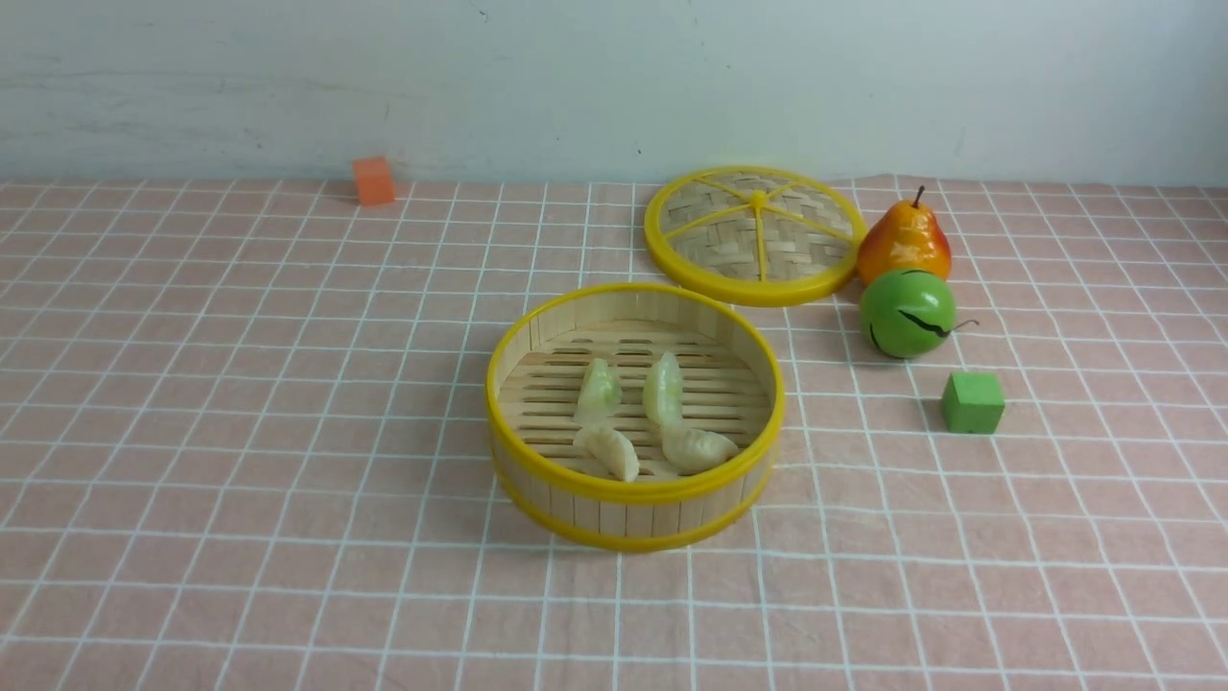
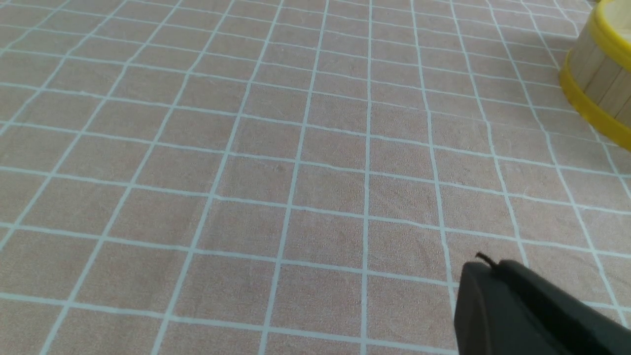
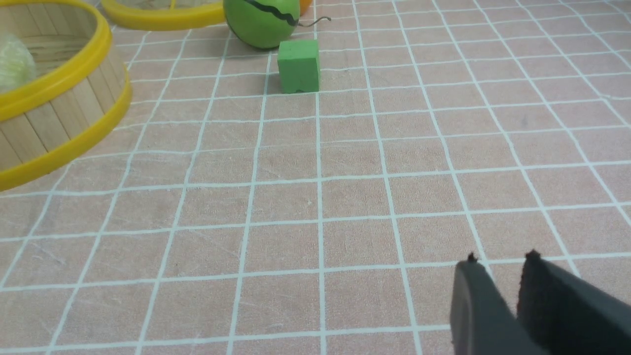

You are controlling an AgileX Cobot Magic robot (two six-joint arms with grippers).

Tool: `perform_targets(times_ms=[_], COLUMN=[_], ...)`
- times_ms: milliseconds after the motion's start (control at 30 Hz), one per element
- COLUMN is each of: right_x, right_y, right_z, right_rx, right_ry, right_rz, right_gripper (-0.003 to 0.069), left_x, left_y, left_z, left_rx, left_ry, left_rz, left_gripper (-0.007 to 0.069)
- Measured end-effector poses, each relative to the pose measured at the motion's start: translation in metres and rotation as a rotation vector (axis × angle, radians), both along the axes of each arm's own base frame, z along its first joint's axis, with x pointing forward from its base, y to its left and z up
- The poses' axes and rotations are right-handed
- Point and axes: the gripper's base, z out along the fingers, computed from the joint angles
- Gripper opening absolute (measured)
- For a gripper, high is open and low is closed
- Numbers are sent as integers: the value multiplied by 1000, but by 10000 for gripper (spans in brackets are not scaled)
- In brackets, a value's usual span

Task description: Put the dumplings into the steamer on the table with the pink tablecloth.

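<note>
Dumplings (all four) inside steamer — left fingers pressed together, right fingers slightly apart, cropped.

My arms stayed outside the front view. The steamer was cut by both wrist views' edges, and the pear showed only a sliver beyond the right wrist.

Front view facing the wall; low wrist views sharing the steamer.
</note>
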Motion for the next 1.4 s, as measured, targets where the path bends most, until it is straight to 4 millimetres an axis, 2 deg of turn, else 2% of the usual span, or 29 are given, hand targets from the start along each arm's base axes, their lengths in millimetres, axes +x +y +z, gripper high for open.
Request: perform_targets(times_ms=[1400], right_x=[0], right_y=[0], right_z=[0], right_rx=[0], right_ry=[0], right_rz=[0], right_gripper=[206], left_x=[0], left_y=[0], left_z=[0], left_rx=[0], left_ry=[0], left_rz=[0], left_gripper=[17])
